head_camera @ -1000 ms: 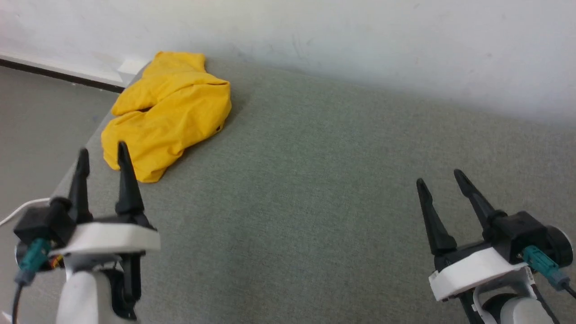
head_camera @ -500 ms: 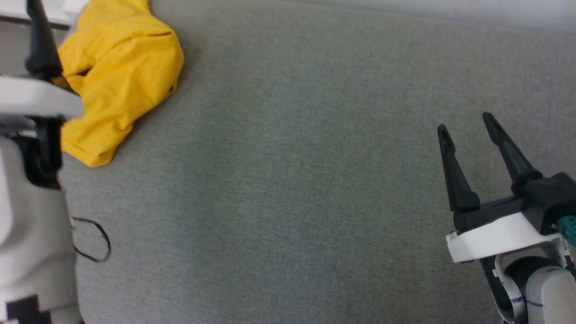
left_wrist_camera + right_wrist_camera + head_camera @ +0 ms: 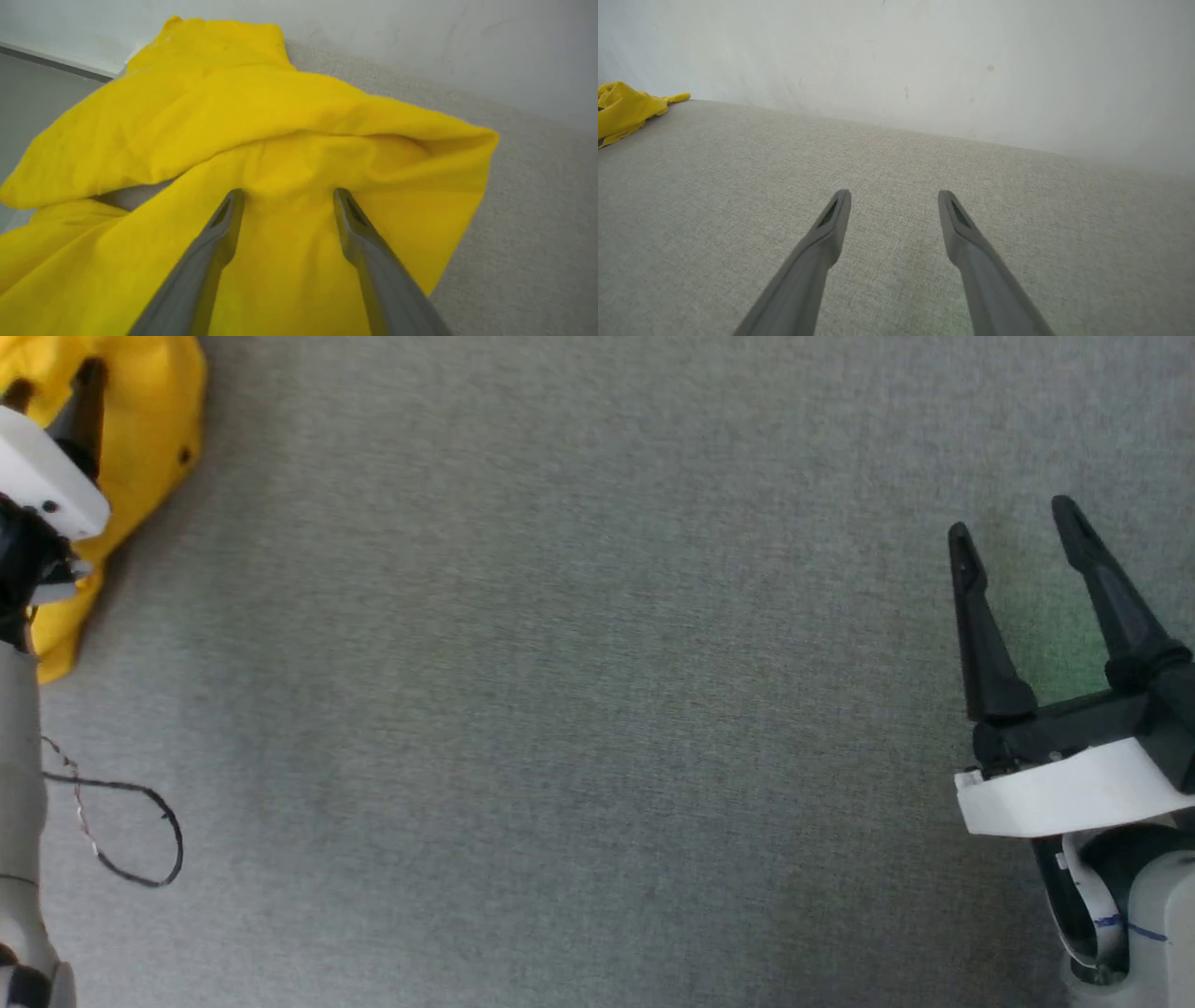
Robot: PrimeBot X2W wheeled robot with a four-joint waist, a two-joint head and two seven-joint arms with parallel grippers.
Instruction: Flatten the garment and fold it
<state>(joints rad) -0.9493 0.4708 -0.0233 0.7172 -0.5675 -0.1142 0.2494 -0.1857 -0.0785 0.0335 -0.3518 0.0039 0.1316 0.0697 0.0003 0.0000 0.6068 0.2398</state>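
One garment point(image 3: 140, 420), one left pincer point(image 3: 288, 192), one right pincer point(image 3: 1013, 518), one surface point(image 3: 560, 663).

A single yellow garment, crumpled in one heap. Two pincers in all, each with two long dark fingers point(image 3: 985, 644), so four fingers counted. One grey fabric-covered surface, seen from three views. One pale wall point(image 3: 924, 56) along its far edge. One thin black cord point(image 3: 140, 840), curled in a single loop at the head view's lower left.
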